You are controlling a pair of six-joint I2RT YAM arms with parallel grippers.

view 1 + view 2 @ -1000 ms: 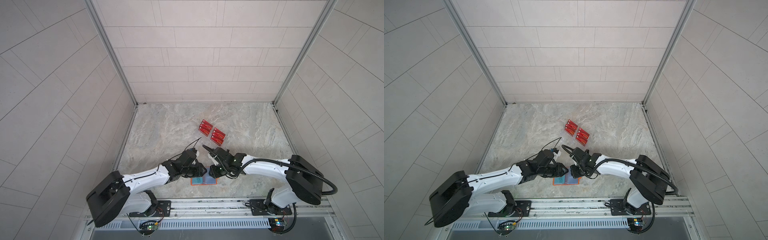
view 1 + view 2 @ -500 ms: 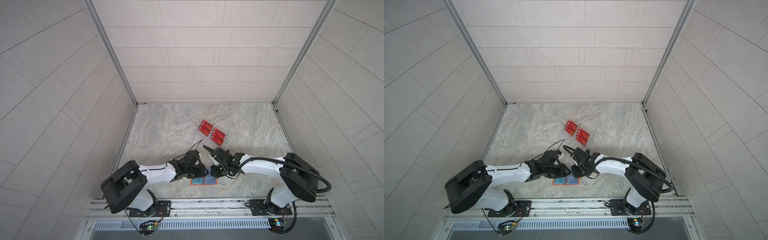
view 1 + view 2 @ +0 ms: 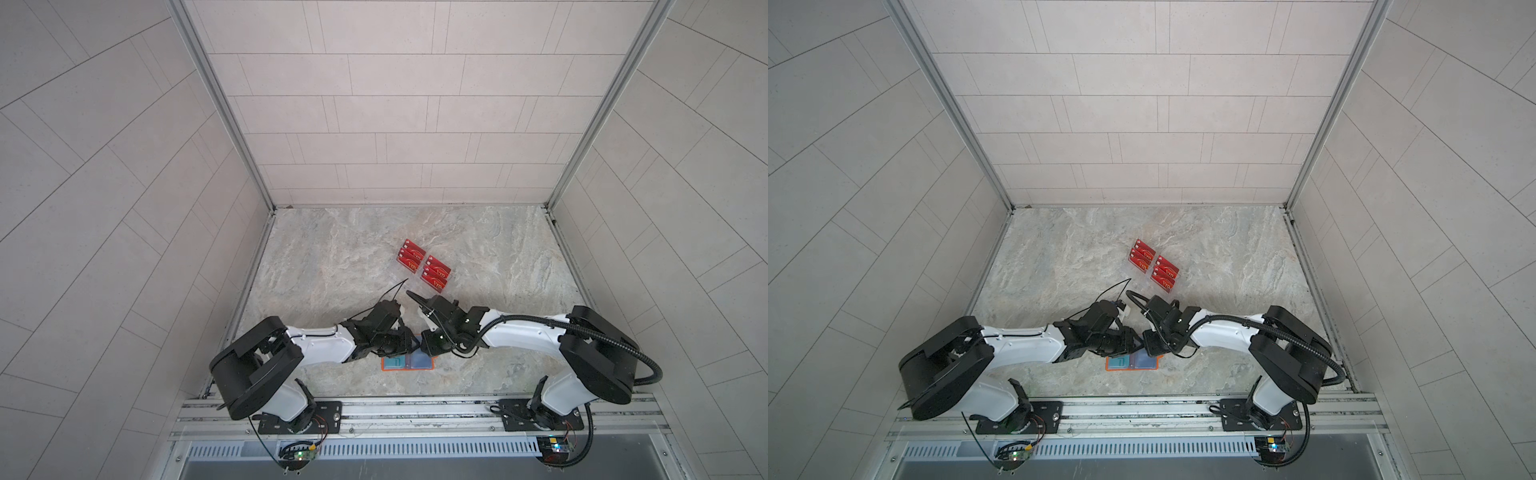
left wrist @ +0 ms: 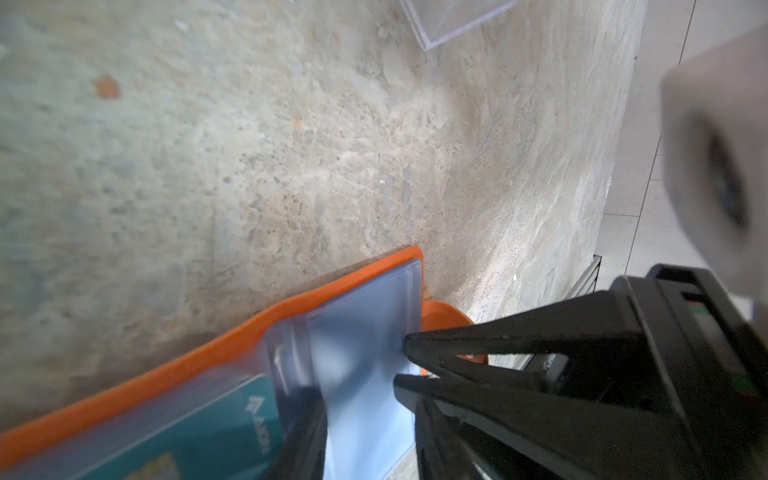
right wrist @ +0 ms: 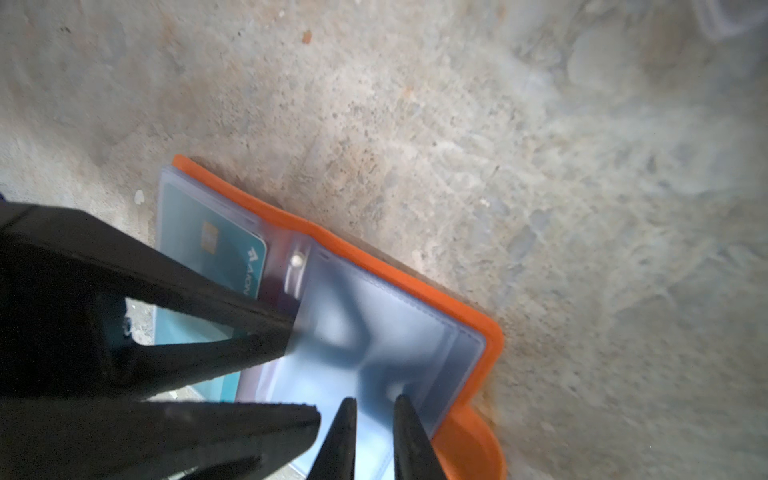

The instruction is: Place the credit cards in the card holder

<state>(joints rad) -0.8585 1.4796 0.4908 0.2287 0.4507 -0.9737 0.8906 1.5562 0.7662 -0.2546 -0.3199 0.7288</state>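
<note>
The orange card holder lies open near the table's front edge. A teal card sits in its left sleeve. Both grippers meet over its right clear sleeve. My left gripper is open, its fingers straddling that sleeve. My right gripper has its fingers close together at the sleeve's outer edge, beside the strap tab. Whether they pinch the sleeve is unclear. Red credit cards stand farther back.
The red cards sit in a clear tiered rack behind the grippers, at mid-table. Tiled walls close in the left, right and back. The metal rail with both arm bases runs along the front edge.
The left arm's shoulder link swung inward while its gripper stayed at the holder. The right gripper's fingers drew a little closer together. The holder and cards have not moved.
</note>
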